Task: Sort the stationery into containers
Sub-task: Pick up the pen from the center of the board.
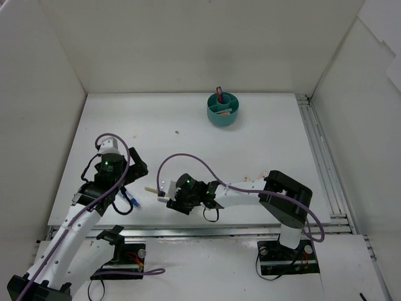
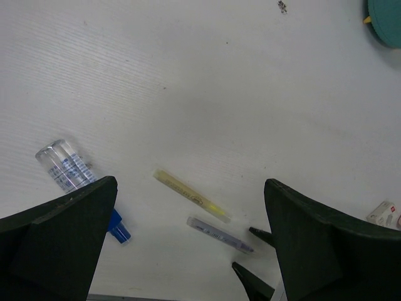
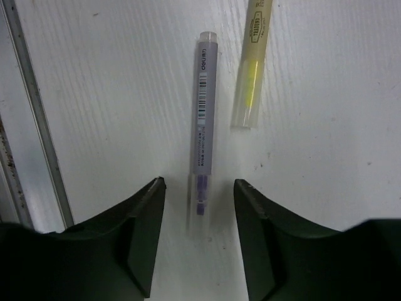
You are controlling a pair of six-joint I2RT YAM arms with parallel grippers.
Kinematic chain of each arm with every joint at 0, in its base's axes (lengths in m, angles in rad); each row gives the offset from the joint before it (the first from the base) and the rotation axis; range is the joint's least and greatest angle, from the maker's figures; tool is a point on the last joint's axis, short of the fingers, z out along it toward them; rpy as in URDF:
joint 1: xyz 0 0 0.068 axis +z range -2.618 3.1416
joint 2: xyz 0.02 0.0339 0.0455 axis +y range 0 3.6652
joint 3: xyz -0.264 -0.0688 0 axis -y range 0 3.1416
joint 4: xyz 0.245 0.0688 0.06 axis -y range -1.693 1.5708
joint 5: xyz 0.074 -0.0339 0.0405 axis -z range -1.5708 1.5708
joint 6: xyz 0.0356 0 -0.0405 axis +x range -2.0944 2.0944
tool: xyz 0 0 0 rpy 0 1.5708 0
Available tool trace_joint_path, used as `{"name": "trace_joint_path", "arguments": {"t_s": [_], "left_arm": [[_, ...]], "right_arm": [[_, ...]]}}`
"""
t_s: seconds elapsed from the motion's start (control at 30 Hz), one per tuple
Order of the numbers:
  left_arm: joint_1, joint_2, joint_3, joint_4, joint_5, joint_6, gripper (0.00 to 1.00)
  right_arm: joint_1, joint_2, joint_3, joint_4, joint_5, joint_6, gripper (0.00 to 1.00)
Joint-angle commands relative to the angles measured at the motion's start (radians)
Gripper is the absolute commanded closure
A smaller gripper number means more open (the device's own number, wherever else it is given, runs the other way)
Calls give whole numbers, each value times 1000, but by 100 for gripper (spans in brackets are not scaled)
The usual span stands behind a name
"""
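A grey pen [image 3: 203, 125] lies flat on the white table, its clear-capped tip between the fingertips of my right gripper [image 3: 199, 188]. The jaws stand apart on either side of it, with a gap on each side. A yellow pen [image 3: 250, 69] lies just beside it. In the left wrist view the yellow pen [image 2: 191, 195] and grey pen [image 2: 219, 234] lie below my open left gripper [image 2: 188, 251], which holds nothing. A clear bottle with a blue cap [image 2: 69, 172] lies partly under its left finger. The teal container [image 1: 222, 110] stands far back with stationery in it. My right gripper [image 1: 164, 193] and left gripper [image 1: 131, 185] are close together.
A small white eraser [image 2: 385, 215] lies at the right edge of the left wrist view. A metal rail [image 3: 34, 125] runs along the table's near edge beside the right gripper. White walls enclose the table on three sides.
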Motion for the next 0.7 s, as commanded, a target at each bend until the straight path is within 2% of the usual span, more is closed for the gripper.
{"name": "trace_joint_path", "arguments": {"t_s": [0.0,0.07,0.2,0.27,0.43,0.57,0.67], "left_arm": [[5,-4,10,17,-28,21,0],[5,-1,12,22,-28,21,0],[5,9,7,35,-30,23,0],[5,19,12,40,-27,23,0],[5,33,19,42,-31,31,0],[5,50,29,57,-33,35,0],[5,77,41,65,-30,38,0]], "right_arm": [[20,-1,4,11,65,19,57],[29,-16,-16,5,80,13,73],[30,-53,-44,-12,77,-9,87],[36,-79,-52,-27,91,-16,100],[36,-188,-56,-159,116,-108,100],[19,-332,-56,-240,212,-183,100],[-39,-396,-23,-277,281,-239,100]]}}
